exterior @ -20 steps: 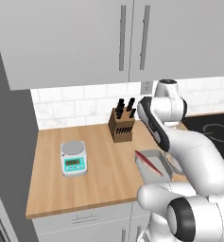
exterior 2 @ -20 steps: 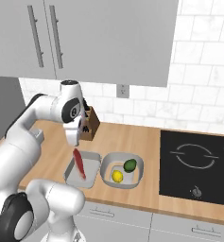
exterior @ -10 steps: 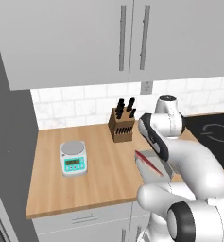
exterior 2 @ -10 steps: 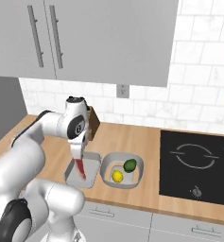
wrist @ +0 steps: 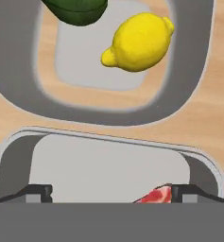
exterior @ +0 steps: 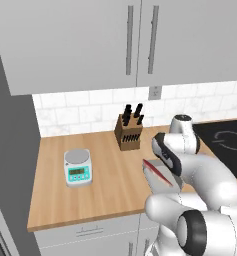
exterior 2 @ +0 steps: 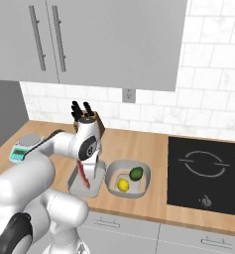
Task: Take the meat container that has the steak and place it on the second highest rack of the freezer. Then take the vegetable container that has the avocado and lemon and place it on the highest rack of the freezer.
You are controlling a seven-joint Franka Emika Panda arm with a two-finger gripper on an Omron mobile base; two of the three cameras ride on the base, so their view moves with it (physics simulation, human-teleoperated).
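- Both containers are still sitting on the wooden surface (exterior 2: 139, 149) near its front edge, so neither half of the task is looking done yet.
- The meat container (exterior 2: 84, 182) with the steak (exterior 2: 84, 173) is lying just beside the vegetable container (exterior 2: 128, 178), on the side nearer the knife block (exterior 2: 89, 119).
- The avocado (exterior 2: 136, 173) and the lemon (exterior 2: 122, 185) are resting together inside the vegetable container.
- The tool (wrist: 111, 191) is hanging low over the meat container with its jaws spread wide and gripping nothing; in the hand view one fingertip is standing next to the steak's red end.
- My reading: the first pickup is only being lined up, and both carries to the freezer racks are remaining.
- A tall grey panel at the surface's far end may be the freezer; I cannot tell.
- The small scale (exterior: 78, 167) is showing a display, but its figures are too blurred to read; no brand or label is legible.
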